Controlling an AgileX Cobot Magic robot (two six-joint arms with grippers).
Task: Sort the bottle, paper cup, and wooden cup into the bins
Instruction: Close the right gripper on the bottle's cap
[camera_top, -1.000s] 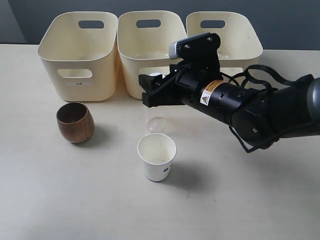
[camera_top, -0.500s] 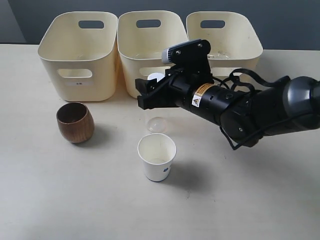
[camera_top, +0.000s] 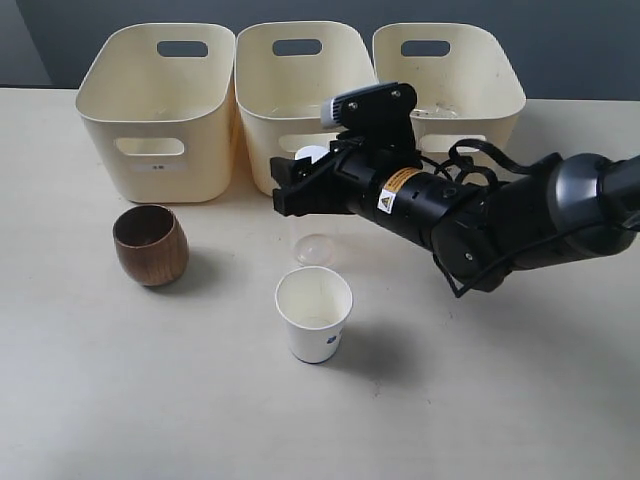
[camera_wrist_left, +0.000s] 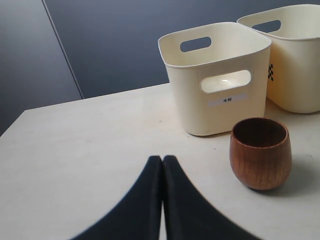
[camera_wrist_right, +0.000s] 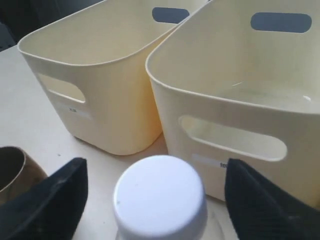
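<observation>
Reaching near-level, right pincer (camera_wrist_right: 156, 202) spread wide astride bottle (camera_top: 313, 242) cap.

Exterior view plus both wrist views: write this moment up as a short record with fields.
bottle: upright before the middle bin, cap between open jaws, gaps on both sides
right gripper: open, straddling the cap, not gripping
left gripper: shut, holding nothing, wooden cup ahead of it
paper cup: upright on the table, nearer the camera than the bottle
wooden cup: upright, before the left bin
bins: three in a row at the back
sorted: none of the three things is in a bin
</observation>
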